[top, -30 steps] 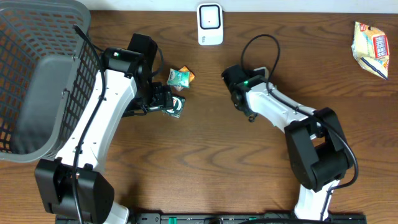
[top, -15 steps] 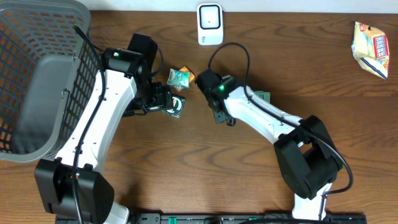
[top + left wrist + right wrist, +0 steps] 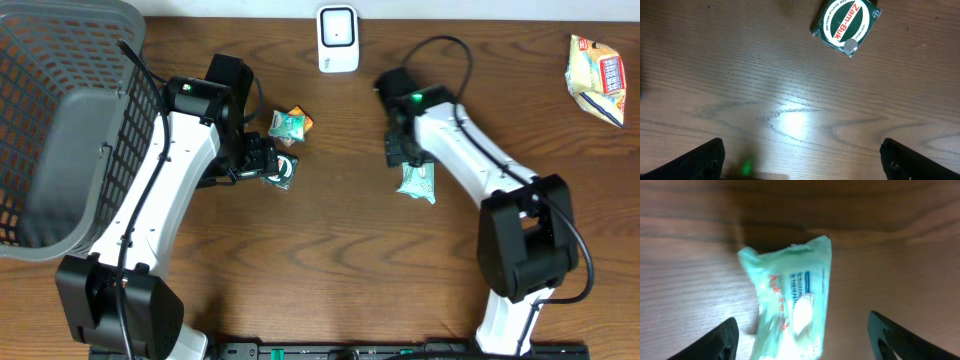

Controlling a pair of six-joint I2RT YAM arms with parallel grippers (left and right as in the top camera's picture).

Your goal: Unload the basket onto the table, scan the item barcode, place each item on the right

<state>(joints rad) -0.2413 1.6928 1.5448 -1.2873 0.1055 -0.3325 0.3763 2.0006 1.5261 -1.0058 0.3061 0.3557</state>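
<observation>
The pale mint-green soft plastic packet (image 3: 790, 305) lies flat on the brown wooden counter (image 3: 330, 260), right of centre. It sits directly under the right pincer (image 3: 802, 339), whose jaws stand wide apart to either side of it and touch nothing. In the wrist view the packet's long axis runs straight ahead from the pincer, tilted a little, so the jaws straddle its narrow width. That looks well placed for a grasp. The white barcode scanner (image 3: 338, 38) stands at the far edge, beyond the packet and toward the left arm's side. The right arm is much the nearer. The left pincer (image 3: 802, 161) is also open and empty, with a dark green square ointment packet (image 3: 846, 26) ahead of it. The grey mesh plastic basket (image 3: 40, 60) at far left shows no item inside.
</observation>
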